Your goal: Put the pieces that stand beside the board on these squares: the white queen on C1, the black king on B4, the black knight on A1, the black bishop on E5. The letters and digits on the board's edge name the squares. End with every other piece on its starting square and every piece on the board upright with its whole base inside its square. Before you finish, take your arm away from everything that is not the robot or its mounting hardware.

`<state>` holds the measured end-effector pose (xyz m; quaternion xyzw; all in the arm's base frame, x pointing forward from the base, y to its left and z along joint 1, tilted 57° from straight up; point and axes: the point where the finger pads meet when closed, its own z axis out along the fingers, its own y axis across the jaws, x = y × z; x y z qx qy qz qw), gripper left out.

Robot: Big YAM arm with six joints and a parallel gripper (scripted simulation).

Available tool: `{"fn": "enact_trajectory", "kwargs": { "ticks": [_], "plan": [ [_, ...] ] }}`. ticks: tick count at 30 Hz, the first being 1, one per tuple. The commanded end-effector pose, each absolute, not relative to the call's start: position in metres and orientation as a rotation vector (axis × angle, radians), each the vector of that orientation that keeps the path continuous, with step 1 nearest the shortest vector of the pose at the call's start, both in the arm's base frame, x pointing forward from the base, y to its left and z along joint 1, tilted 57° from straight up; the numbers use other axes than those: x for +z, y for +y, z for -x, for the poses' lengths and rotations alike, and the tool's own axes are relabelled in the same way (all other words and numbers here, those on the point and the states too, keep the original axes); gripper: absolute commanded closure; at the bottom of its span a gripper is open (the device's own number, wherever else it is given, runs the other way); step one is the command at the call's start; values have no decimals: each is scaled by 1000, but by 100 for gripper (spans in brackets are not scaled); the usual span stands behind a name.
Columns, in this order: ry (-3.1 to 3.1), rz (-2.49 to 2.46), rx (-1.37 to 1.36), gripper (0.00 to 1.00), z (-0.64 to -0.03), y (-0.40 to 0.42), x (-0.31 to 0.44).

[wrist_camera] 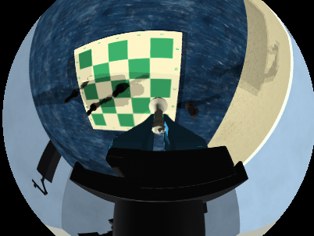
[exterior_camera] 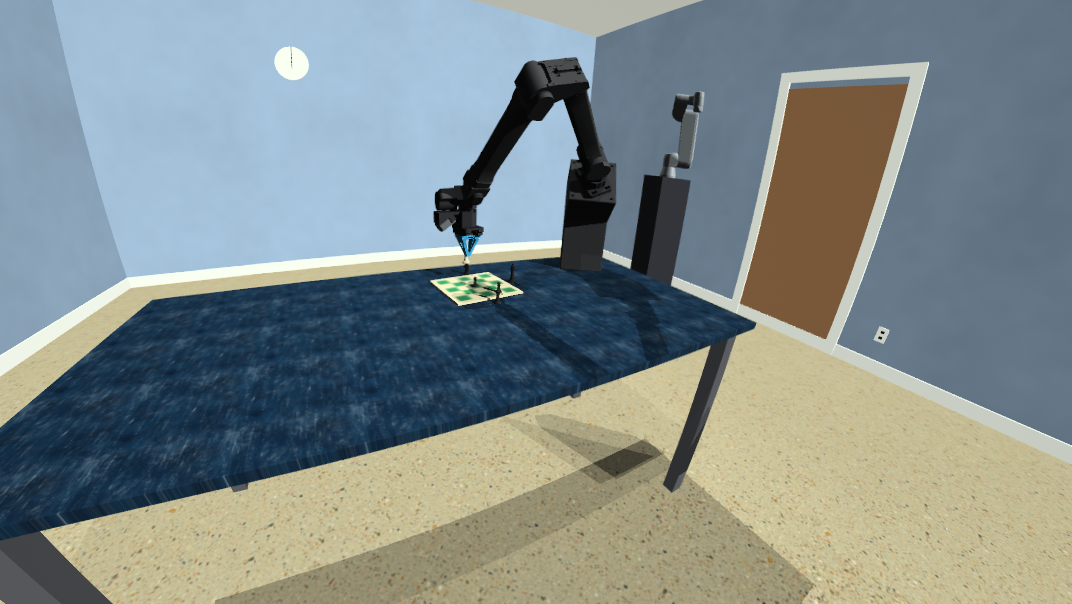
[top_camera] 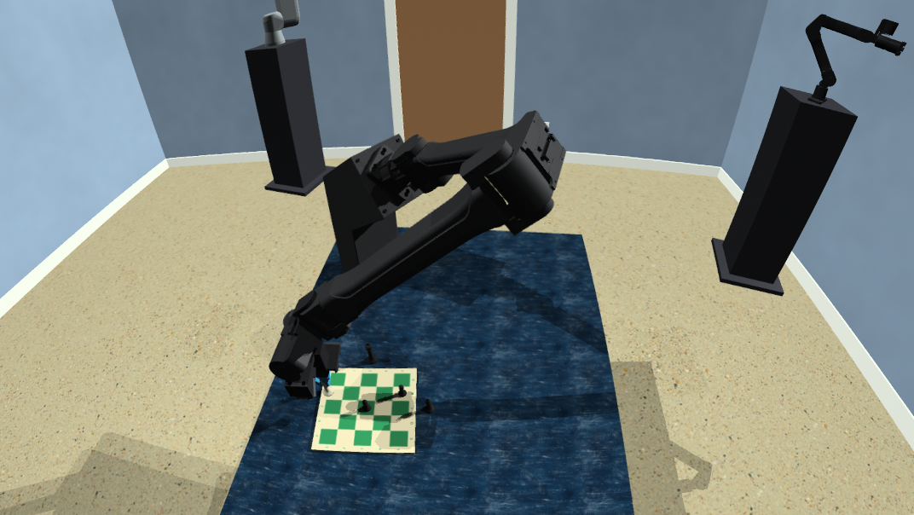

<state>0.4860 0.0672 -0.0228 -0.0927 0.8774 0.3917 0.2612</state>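
Note:
My gripper (top_camera: 323, 382) (exterior_camera: 468, 254) (wrist_camera: 158, 118) is shut on the white queen (top_camera: 327, 391) (exterior_camera: 466, 261) (wrist_camera: 158, 105), base down, above the left back part of the green and cream board (top_camera: 364, 449) (exterior_camera: 458, 303) (wrist_camera: 177, 80), as the top view shows it. A tall black piece (top_camera: 369, 353) (exterior_camera: 512, 273), seemingly the king, stands behind the board. A black piece (top_camera: 428, 406) (wrist_camera: 71, 96) stands beside its right edge. Another black piece (exterior_camera: 466, 269) (wrist_camera: 191, 110) stands beyond its left edge, hidden by the gripper in the top view. The types of these two are unclear.
Two other black pieces stand on the board: one near its middle (top_camera: 365, 406) (exterior_camera: 474, 282) (wrist_camera: 120, 89), one nearer its right edge (top_camera: 402, 390) (wrist_camera: 92, 109). The arm reaches over the blue table (top_camera: 511, 460) (exterior_camera: 262, 382). Pedestals with other arms stand beyond it.

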Motion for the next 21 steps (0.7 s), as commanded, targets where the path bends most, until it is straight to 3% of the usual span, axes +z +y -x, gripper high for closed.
{"fn": "enact_trajectory", "kwargs": {
  "ticks": [1, 21],
  "plan": [
    [2369, 220, 1067, 100, -499, 77, -28],
    [2367, 191, 1061, 100, -516, 97, -49]
  ]
}}
